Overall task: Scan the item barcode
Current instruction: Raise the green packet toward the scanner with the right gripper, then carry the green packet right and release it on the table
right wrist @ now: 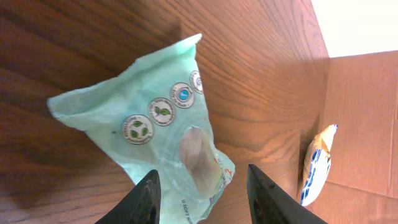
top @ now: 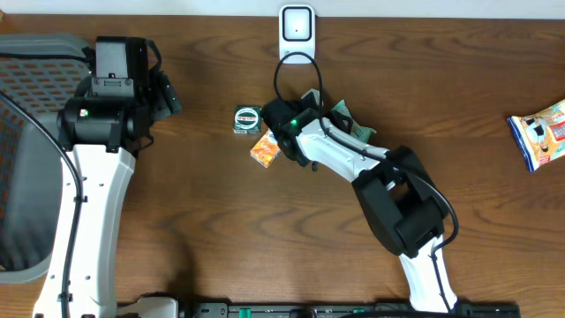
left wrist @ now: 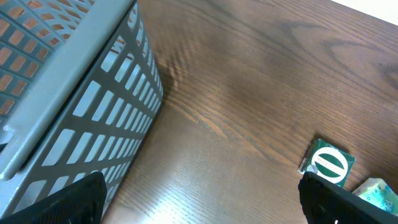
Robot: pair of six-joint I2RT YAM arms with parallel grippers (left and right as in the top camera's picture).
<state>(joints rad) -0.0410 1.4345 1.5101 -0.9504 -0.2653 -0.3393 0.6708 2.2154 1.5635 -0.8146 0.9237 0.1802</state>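
A mint-green packet (right wrist: 161, 118) with round printed badges lies flat on the wooden table (right wrist: 74, 37). My right gripper (right wrist: 202, 173) hovers over its lower end, open, with one finger over the packet and the other clear of its edge. From overhead the packet (top: 353, 130) peeks out beside the right gripper (top: 325, 113), just below the white barcode scanner (top: 297, 28) at the table's back edge. No barcode shows on the packet. My left gripper (top: 168, 93) is far to the left, open wide and empty (left wrist: 200, 186).
A green round-labelled box (top: 247, 119) and an orange packet (top: 265, 148) lie left of the right wrist. A blue-and-white snack bag (top: 540, 132) sits at the far right. A grey mesh basket (left wrist: 74, 93) stands by the left gripper.
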